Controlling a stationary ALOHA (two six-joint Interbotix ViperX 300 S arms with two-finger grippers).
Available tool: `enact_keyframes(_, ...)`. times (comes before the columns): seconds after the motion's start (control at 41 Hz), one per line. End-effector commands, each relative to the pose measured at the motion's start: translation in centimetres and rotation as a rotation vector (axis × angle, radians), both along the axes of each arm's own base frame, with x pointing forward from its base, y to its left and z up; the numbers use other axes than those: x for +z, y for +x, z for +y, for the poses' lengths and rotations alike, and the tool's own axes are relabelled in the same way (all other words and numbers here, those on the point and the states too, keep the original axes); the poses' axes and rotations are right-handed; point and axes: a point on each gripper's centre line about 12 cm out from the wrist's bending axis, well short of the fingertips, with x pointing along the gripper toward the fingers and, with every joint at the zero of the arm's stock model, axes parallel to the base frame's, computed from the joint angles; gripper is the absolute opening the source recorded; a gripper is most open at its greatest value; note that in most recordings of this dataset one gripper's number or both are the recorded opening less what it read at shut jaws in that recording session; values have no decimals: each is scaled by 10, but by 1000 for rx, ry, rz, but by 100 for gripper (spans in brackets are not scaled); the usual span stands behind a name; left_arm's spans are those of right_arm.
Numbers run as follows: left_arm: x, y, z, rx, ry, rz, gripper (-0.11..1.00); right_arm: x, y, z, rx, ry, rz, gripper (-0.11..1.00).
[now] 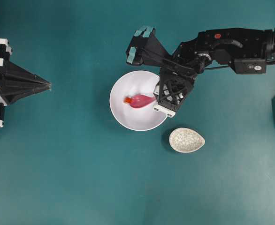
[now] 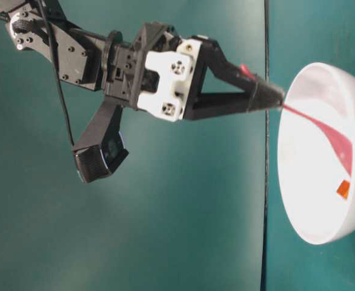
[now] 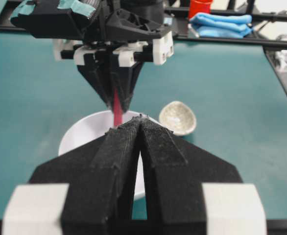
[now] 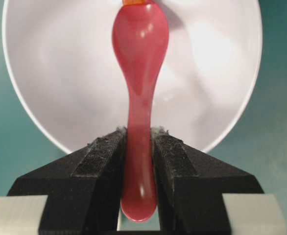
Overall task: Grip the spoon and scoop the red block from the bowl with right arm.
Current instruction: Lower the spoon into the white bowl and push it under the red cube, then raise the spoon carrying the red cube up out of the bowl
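Overhead, my right end effector (image 1: 157,93) clamps the spoon (image 1: 141,101) by its handle, scoop down in the bowl (image 1: 121,111), tip touching the block (image 1: 127,100). From table level, the handle slants steeply; I judge it stiff, glossy and prone to twist. My left wrist view shows the left end effector (image 3: 140,120) closed and idle. My right wrist view suggests a grip near the handle's end, so I would push gently.
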Motion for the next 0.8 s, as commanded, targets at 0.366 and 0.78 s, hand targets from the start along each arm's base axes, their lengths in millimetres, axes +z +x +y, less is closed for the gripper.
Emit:
enact_keyframes(0.366,9,2,0,-2,3,-21,1,17,12,3,-22,-35,-147,24)
enact_keyframes(0.78,10,2,0,-2,3,-23,1,13,-18,24,-27,-72,-282,24)
